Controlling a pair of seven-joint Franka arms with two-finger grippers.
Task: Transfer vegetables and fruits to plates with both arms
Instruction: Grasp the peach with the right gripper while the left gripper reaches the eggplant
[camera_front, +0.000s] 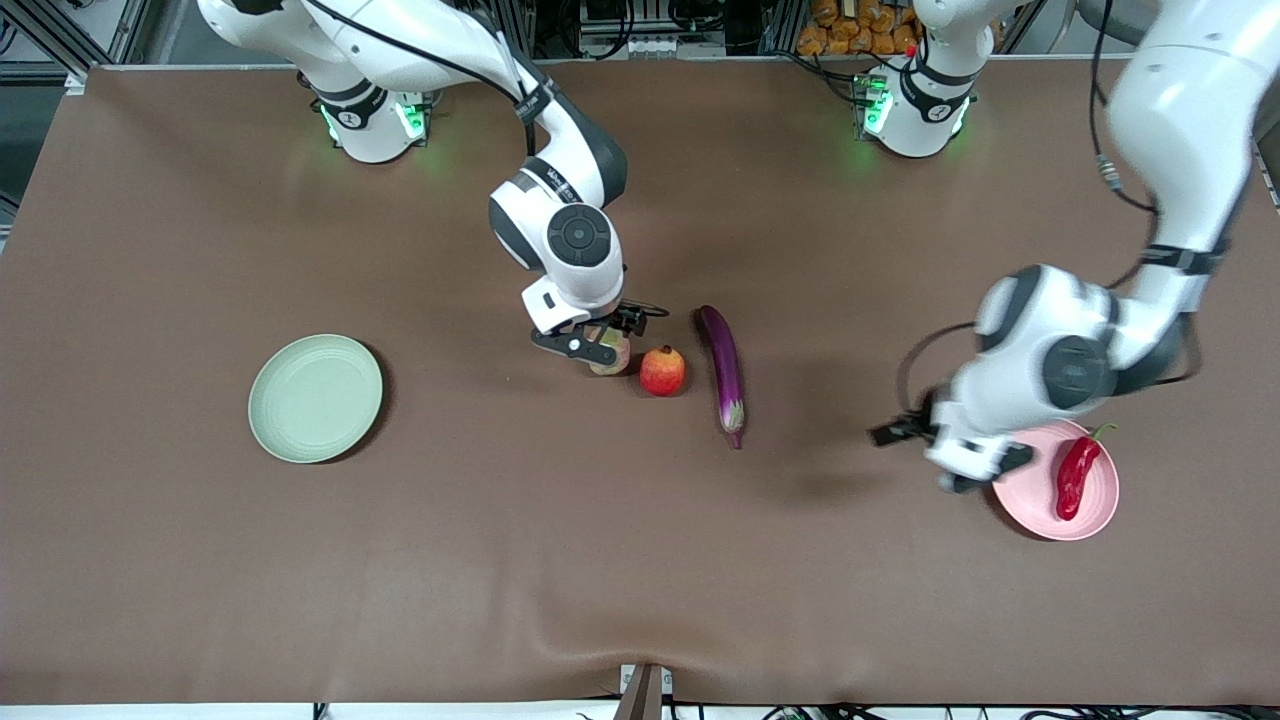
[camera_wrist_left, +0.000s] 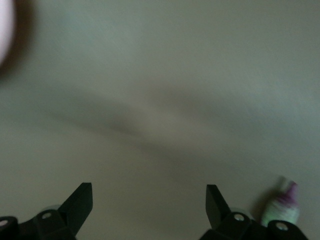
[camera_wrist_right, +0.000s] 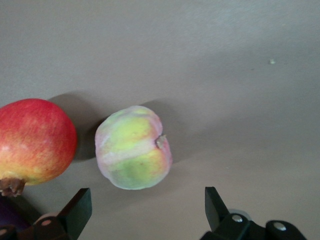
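Peach: the peach (camera_wrist_right: 133, 147) lies on the brown tabletop (camera_front: 640, 560) just above the middle of the front frame, close beside the pomegranate (camera_front: 662, 370). I judge it light, smooth and a little slippery because it is round. The best hold is across its widest middle with a gentle squeeze so it does not pop out.

Pomegranate: a round red fruit with a small crown tip, between the peach and the eggplant (camera_front: 724, 372). It looks firmer and a bit heavier than the peach, and it sits close enough to crowd one finger.

Eggplant: it lies lengthwise at the centre of the front frame. It is long and glossy, so a hold near mid-length should keep it from tipping.

Chili pepper: the chili pepper (camera_front: 1076, 478) already rests on the pink plate (camera_front: 1030, 510) at the lower right of the front frame.

Green plate: the green plate (camera_front: 315, 397) sits at the middle left of the front frame with nothing on it.

Right claw: the right claw (camera_wrist_right: 148, 207) is spread wide and empty, low over the peach.

Left claw: the left claw (camera_wrist_left: 149, 202) is spread wide and empty over the tabletop at the pink plate's edge.

Views: the right wrist view shows the peach's stem dimple and the gap to the pomegranate, which also shows in the front frame. The left wrist view catches the pink plate's edge in its upper left and the eggplant's pale tip in its lower right. Only the front frame shows both plates.
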